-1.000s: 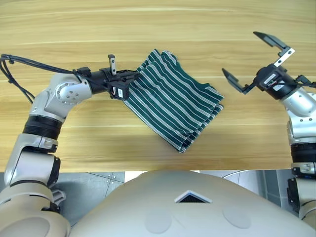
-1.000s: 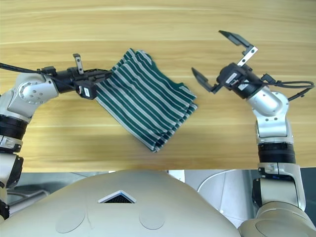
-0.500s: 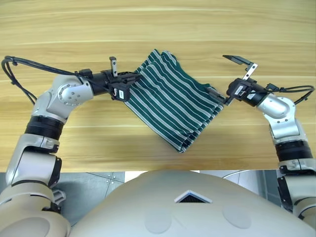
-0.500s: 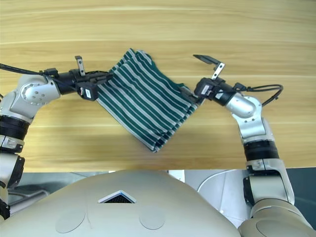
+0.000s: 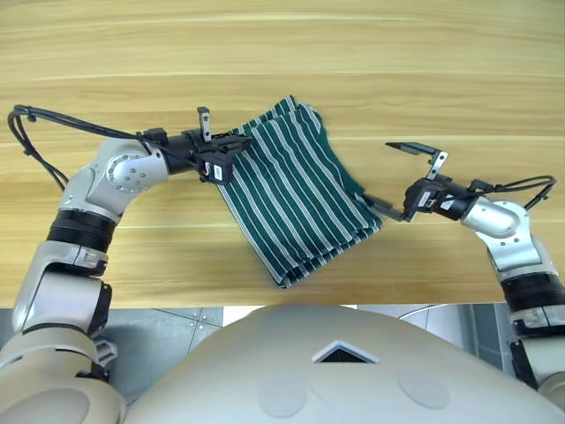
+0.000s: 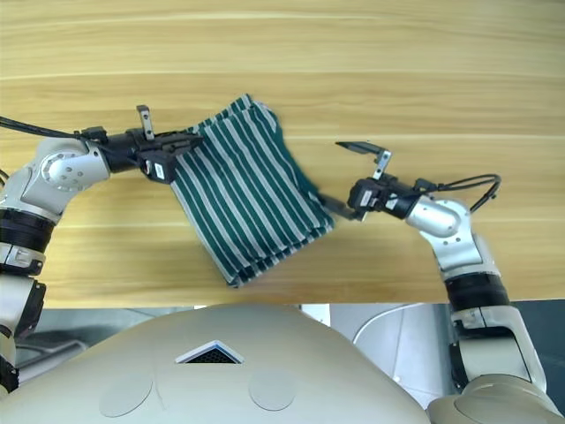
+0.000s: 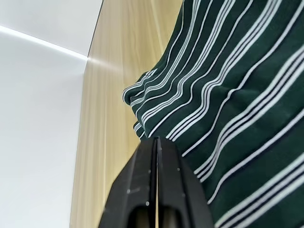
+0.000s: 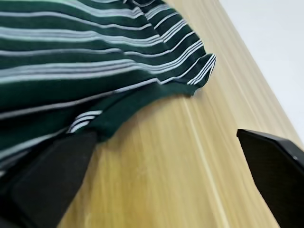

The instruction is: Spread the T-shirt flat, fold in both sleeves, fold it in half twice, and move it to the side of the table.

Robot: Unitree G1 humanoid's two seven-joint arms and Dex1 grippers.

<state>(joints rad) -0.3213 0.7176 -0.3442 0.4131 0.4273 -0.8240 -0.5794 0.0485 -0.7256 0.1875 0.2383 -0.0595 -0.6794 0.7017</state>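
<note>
Pinching T-shirt (image 5: 300, 190) edge with left gripper (image 5: 237, 144) jaws, right gripper (image 5: 378, 172) jaws spread, lower tip at the shirt's edge

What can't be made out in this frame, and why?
T-shirt lower layers: head views, top layer covers them.
Whether shut left gripper pinches cloth: left wrist view, its fingers block the contact.
Whether right gripper lower finger is under the hem: right wrist view, dark cloth merges with it.

We take this for a bare lab or test room: a wide pale wood-grain surface (image 5: 371, 53), grey floor tiles (image 5: 159, 325) below its near edge, a bare white wall (image 7: 38, 142).
</note>
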